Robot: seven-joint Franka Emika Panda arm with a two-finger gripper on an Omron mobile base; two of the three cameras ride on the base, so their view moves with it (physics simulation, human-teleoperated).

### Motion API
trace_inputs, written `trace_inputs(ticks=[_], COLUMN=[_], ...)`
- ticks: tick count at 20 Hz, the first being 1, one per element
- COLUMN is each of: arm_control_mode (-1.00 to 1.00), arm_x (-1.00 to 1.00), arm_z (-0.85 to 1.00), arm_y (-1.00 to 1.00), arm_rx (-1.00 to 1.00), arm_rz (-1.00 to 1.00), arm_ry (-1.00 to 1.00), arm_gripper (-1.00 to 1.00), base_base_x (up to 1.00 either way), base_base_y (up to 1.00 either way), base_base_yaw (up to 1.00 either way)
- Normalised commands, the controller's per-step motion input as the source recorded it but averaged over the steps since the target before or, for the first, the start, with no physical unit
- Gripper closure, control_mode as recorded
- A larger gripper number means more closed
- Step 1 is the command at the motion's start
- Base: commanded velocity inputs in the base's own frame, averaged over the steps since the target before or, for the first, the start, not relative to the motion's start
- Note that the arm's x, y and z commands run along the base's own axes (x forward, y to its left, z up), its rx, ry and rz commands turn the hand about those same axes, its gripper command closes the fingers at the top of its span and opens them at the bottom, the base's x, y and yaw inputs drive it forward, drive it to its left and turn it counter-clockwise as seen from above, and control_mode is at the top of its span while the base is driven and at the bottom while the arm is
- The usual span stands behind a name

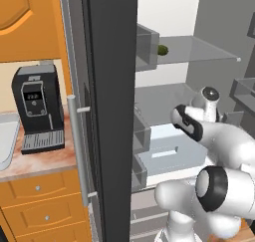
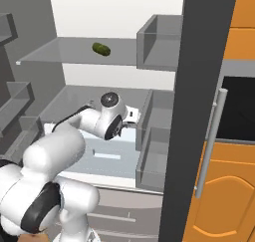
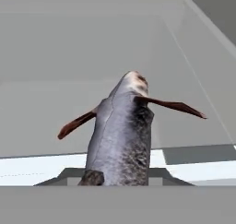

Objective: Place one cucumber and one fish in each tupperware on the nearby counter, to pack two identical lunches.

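A grey fish (image 3: 122, 135) with reddish-brown fins rises from between my fingertips in the hand view, its head pointing away over a pale fridge shelf (image 3: 55, 121). My gripper (image 3: 117, 179) is shut on its tail end, and a dark fingertip (image 3: 92, 177) shows on each side of it. My hand (image 2: 127, 114) reaches into the open fridge at middle-shelf height. One dark green cucumber (image 1: 162, 50) (image 2: 101, 49) lies on the upper glass shelf, above and apart from my hand. A second cucumber is out of view.
The open fridge door (image 1: 109, 111) (image 2: 194, 111) stands edge-on with a long metal handle (image 1: 77, 146). Grey door bins (image 2: 152, 151) sit close to my hand. A black coffee machine (image 1: 37, 106) stands on the marbled counter (image 1: 45, 159); a pale rounded rim (image 1: 6, 141) at its left, tray or sink, I cannot tell.
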Motion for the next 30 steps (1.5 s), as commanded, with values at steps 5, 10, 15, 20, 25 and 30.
trace_inputs(ticks=[5,10,15,20,25,30], arm_control_mode=[-1.00,-1.00,-1.00,-1.00,-1.00,1.00], arm_x=[-1.00,-1.00,-1.00,-0.96,-1.00,-0.39], arm_z=[0.75,0.52,0.55,0.46,0.28,0.00], arm_y=[0.01,0.17,0.30,0.16,0.23,0.22], arm_rx=[0.00,0.00,-0.02,-0.06,-0.13,-0.07], arm_rz=[0.00,0.00,0.02,0.02,0.01,0.02], arm_ry=[-0.14,-0.09,-0.03,-0.02,-0.07,-0.03], arm_gripper=[1.00,1.00,1.00,1.00,1.00,1.00], base_base_x=[0.00,0.00,0.00,0.00,0.00,-0.60], base_base_y=[0.00,0.00,0.00,0.00,0.00,0.22], base_base_yaw=[0.00,0.00,0.00,0.00,0.00,0.06])
